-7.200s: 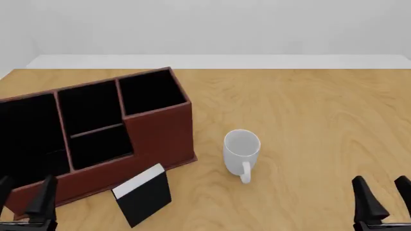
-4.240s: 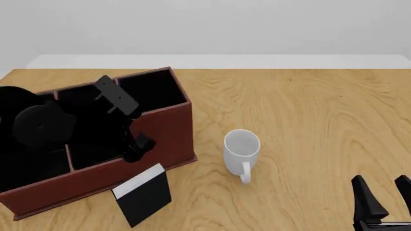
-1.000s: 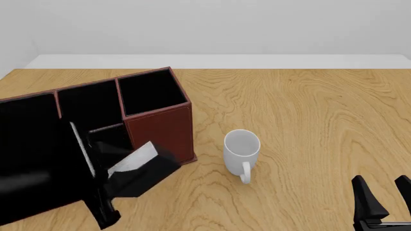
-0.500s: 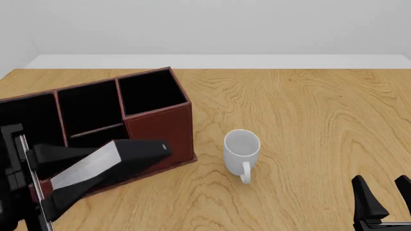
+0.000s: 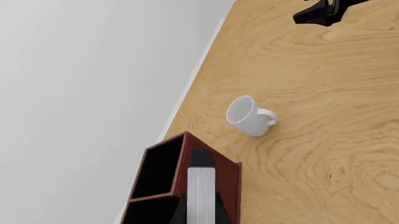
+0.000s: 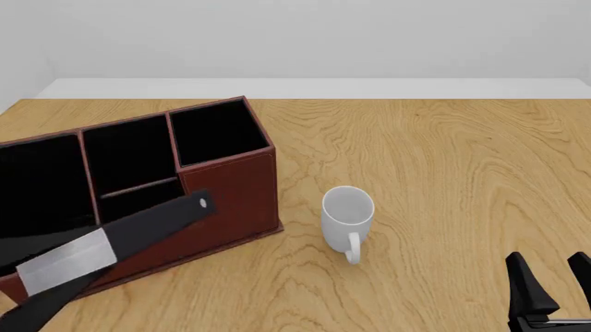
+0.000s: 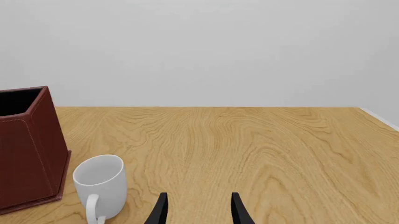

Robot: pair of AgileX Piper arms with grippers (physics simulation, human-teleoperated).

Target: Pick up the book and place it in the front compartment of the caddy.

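The left gripper (image 6: 55, 273) is clamped on the book (image 6: 69, 259), holding it up off the table at a slant in front of the caddy (image 6: 231, 187), low at the front view's left edge and rising toward the caddy's stepped front wall. The book's white page edges face up, dark finger bars run along either side of it, and the lower end runs off the frame. In the left wrist view the page strip (image 5: 201, 193) shows between the two fingers, pointing at the caddy's corner, with the white mug (image 5: 248, 116) on the table beyond. The arm itself is out of sight. The right gripper (image 6: 549, 287) sits low at the near right, fingers parted and gripping nothing, well apart from the mug; only its tips show.
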